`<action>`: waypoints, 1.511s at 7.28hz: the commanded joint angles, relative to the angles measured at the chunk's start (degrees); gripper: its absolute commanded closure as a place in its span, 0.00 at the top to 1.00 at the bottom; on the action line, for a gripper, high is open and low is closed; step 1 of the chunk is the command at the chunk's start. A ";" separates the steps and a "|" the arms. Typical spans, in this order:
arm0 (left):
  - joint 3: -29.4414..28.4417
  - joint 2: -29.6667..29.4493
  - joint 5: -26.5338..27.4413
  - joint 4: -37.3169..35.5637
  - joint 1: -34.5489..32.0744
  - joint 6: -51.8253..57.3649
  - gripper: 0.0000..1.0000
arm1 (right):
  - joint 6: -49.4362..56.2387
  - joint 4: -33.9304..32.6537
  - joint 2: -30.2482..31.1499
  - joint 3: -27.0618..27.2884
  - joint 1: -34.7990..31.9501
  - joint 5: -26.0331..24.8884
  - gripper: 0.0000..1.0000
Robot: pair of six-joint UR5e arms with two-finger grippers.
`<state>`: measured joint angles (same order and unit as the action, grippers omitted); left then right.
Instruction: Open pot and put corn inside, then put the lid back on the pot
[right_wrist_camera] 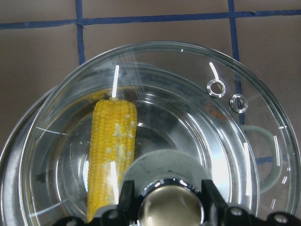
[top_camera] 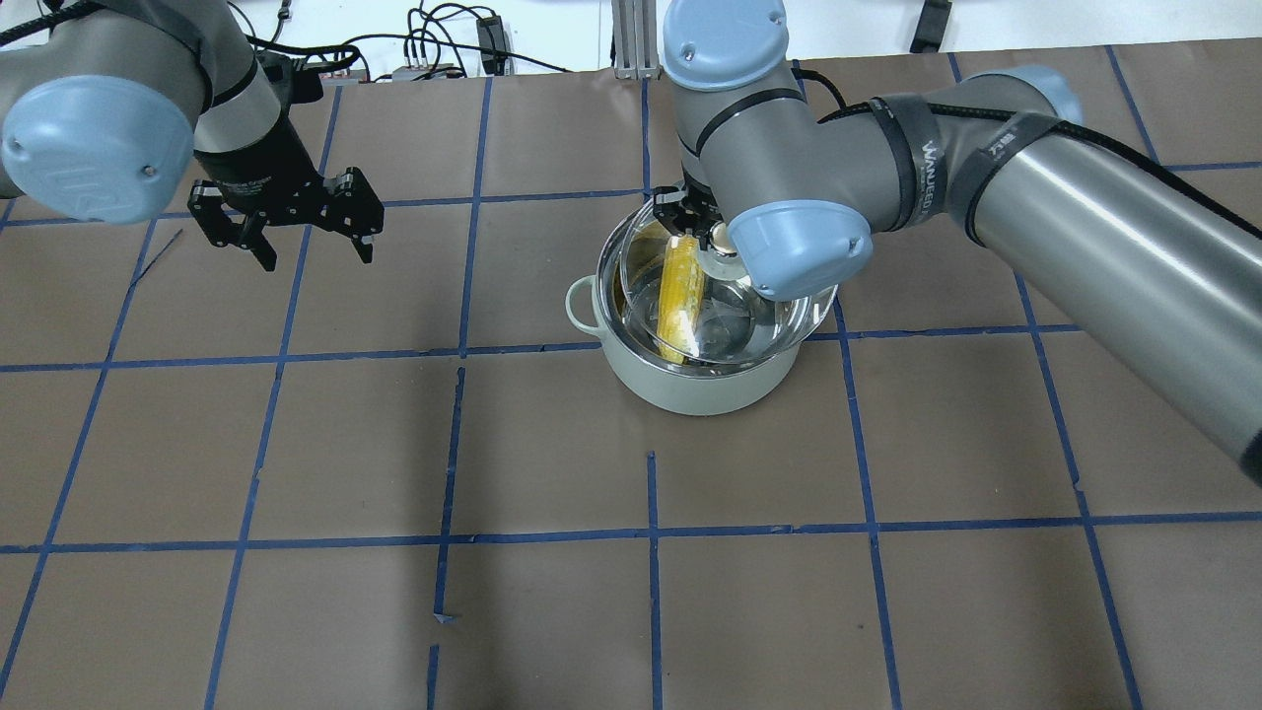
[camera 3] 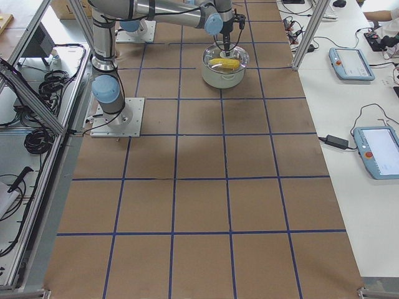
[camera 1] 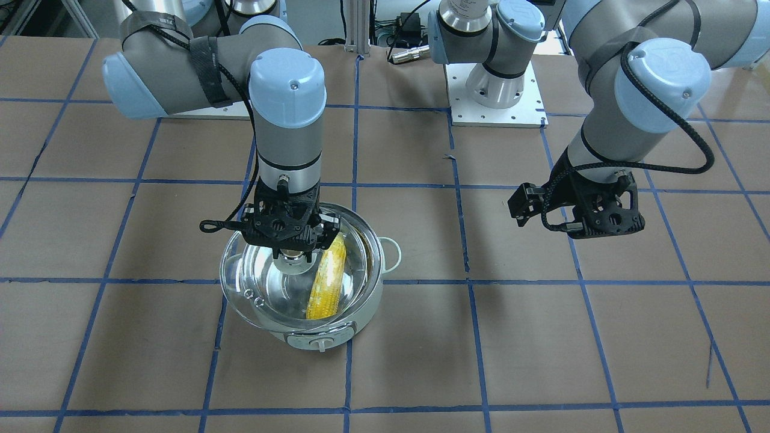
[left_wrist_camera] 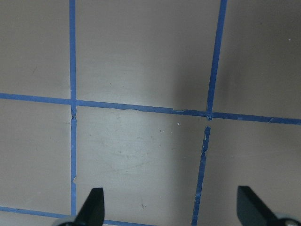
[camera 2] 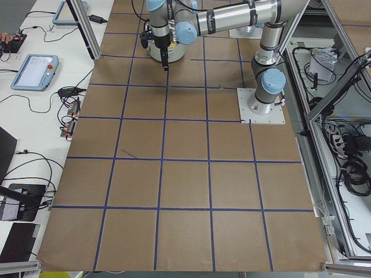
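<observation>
The pale mint pot [camera 1: 368, 299] stands on the brown table with its dial toward the front-facing camera. It also shows in the overhead view [top_camera: 690, 387]. The yellow corn [camera 1: 329, 279] lies inside it, leaning on the steel wall, and shows in the right wrist view [right_wrist_camera: 111, 146]. My right gripper [camera 1: 293, 254] is shut on the knob of the clear glass lid [camera 1: 252, 296]. It holds the lid [right_wrist_camera: 197, 108] over the pot's opening, shifted a little off centre. I cannot tell whether the lid touches the rim. My left gripper [top_camera: 286, 225] is open and empty above bare table, far from the pot.
Blue tape lines divide the brown table into squares. The left arm's white base plate [camera 1: 496, 96] sits at the robot's side of the table. Tablets [camera 3: 352, 62] and cables lie on the white side table beyond the table's edge.
</observation>
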<state>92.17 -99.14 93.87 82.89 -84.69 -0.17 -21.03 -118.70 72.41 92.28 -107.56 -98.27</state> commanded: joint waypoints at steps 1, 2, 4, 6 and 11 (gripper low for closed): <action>-1.19 -0.26 0.00 -0.10 0.14 -0.01 1.00 | -0.06 0.13 0.10 -0.08 -0.02 0.45 0.25; -1.21 -0.18 0.00 -0.01 0.14 -0.01 1.00 | -0.06 0.48 0.28 -0.17 -0.20 0.45 0.25; -1.03 0.09 0.00 -0.01 0.14 0.08 1.00 | -0.15 0.57 0.10 -0.43 -0.81 0.45 0.26; -1.03 0.09 0.00 -0.01 0.14 0.08 1.00 | -1.38 0.57 -0.16 -0.34 -1.43 0.45 0.26; -1.56 0.00 -0.09 -0.18 -0.03 0.26 1.00 | -1.38 0.66 -0.07 -0.17 -1.60 0.63 0.27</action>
<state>90.73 -99.07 93.81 82.84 -84.59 0.09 -22.41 -118.07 72.30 92.10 -109.10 -97.66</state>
